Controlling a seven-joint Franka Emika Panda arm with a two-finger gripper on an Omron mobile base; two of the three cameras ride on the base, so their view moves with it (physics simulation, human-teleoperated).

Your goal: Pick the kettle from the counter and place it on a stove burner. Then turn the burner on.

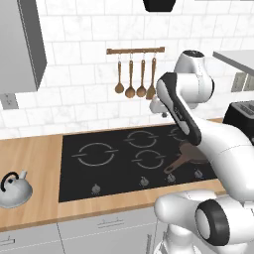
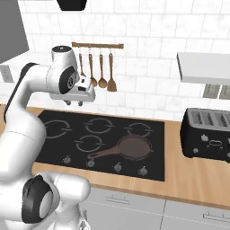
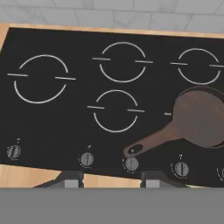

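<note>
- The small squat silver-grey metal kettle (image 1: 15, 191) with a black arched handle stands upright on the long light-brown wood-grain counter (image 1: 34, 154), well to the left of the black glass stovetop (image 1: 114, 168).
- The white arm's two-finger gripper (image 2: 74, 103) hangs high above the stovetop's middle, well apart from the kettle.
- Its two dark fingertips (image 3: 70, 179) stand wide apart with nothing between them.
- A dark brown frying pan (image 3: 199, 122) sits on the front right burner, its handle pointing toward the row of round grey knobs (image 3: 131, 164).
- Wooden spoons (image 1: 131, 79) hang from a rail on the white tiled wall.
- A black toaster (image 2: 207, 134) sits on the counter right of the stovetop.
</note>
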